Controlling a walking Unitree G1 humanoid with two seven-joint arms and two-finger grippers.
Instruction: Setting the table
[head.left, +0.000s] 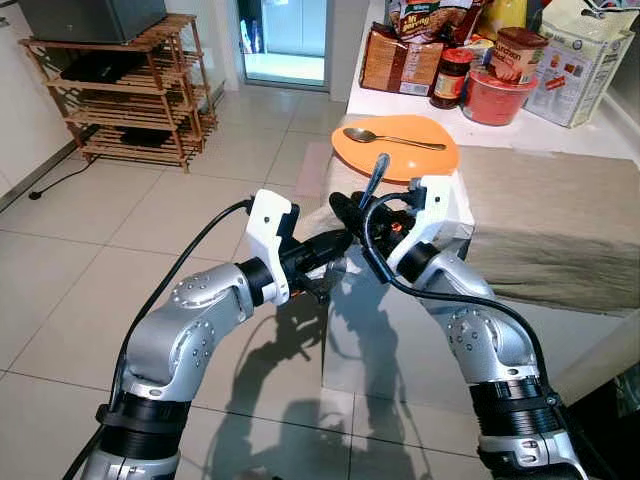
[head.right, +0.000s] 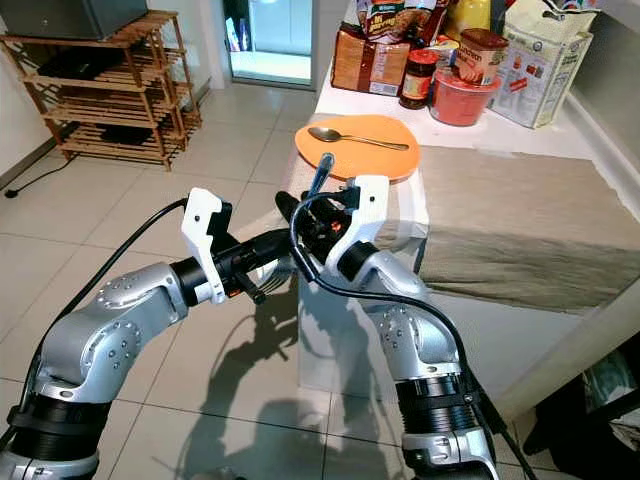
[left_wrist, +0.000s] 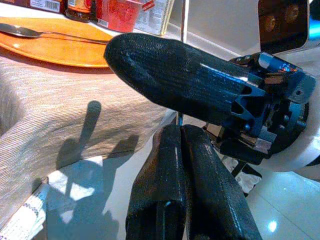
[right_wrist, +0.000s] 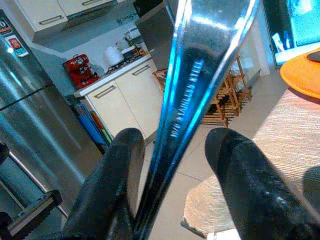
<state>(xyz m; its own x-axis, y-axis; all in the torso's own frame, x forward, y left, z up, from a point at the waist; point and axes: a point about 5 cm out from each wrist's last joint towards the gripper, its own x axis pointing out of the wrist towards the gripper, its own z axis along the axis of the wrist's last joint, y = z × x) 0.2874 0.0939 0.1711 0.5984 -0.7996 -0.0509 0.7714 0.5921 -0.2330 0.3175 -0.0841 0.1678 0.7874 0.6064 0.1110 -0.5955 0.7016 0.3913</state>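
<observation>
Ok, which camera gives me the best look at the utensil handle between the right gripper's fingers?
The right wrist view: the steel handle runs up between the fingers, stamped lettering visible. Both eye views show it as a thin bar rising by the right gripper.

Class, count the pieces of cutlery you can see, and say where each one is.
2. A spoon lies on the orange plate; a metal utensil is held upright in the left end effector. Others may be hidden.

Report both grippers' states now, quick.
Left gripper: shut, holding a metal utensil.
Right gripper: open, with the utensil handle between its fingers, near the orange plate.
</observation>
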